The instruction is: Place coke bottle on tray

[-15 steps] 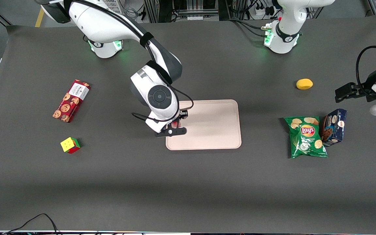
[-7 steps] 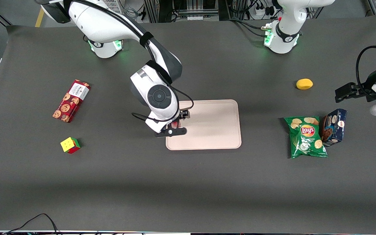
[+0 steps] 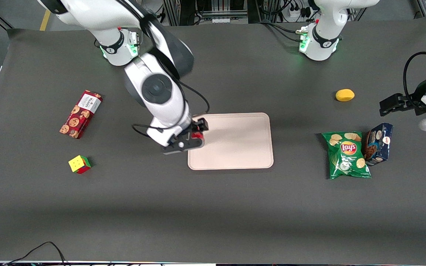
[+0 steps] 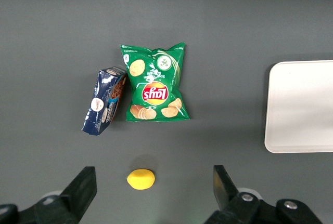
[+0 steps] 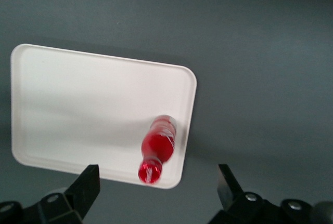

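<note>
coke bottle (image 5: 158,147): standing on the tray, near the rim at the working arm's end; wrist view looks down on the cap, and nothing grips it.
tray (image 3: 242,147): mid-counter, otherwise bare, flat on the counter (image 3: 213,207).
end effector (image 5: 156,193): released, fingers spread wide and empty, raised above the bottle; in the front view it sits over the tray's edge.
done: bottle is on the tray and let go, so placement looks complete to me.
left: only clearing the arm away, I'd say; the bottle is close to the rim, so a bump could tip it off.
rest: cookie box (image 3: 81,113) and colourful cube (image 3: 79,164) toward the working arm's end; chips bag (image 3: 347,155), blue box (image 3: 378,144) and lemon (image 3: 345,95) toward the parked arm's end, all well apart from the tray.
</note>
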`<act>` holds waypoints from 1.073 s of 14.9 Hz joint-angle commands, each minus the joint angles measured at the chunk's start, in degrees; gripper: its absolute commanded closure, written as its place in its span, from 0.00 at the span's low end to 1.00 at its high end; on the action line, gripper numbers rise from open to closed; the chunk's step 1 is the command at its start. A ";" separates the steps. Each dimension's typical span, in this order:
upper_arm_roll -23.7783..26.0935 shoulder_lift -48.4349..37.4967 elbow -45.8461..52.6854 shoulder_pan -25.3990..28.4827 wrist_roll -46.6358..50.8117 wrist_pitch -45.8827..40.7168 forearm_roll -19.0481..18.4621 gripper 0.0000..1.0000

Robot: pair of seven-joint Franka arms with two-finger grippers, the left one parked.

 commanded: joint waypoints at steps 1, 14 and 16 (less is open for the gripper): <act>-1.46 -15.52 -12.31 -1.15 -2.20 -0.08 -0.22 0.00; -3.75 -31.90 -26.24 -26.02 -11.25 -1.29 0.48 0.00; -5.32 -33.31 -26.15 -26.89 -11.60 -4.36 -0.22 0.00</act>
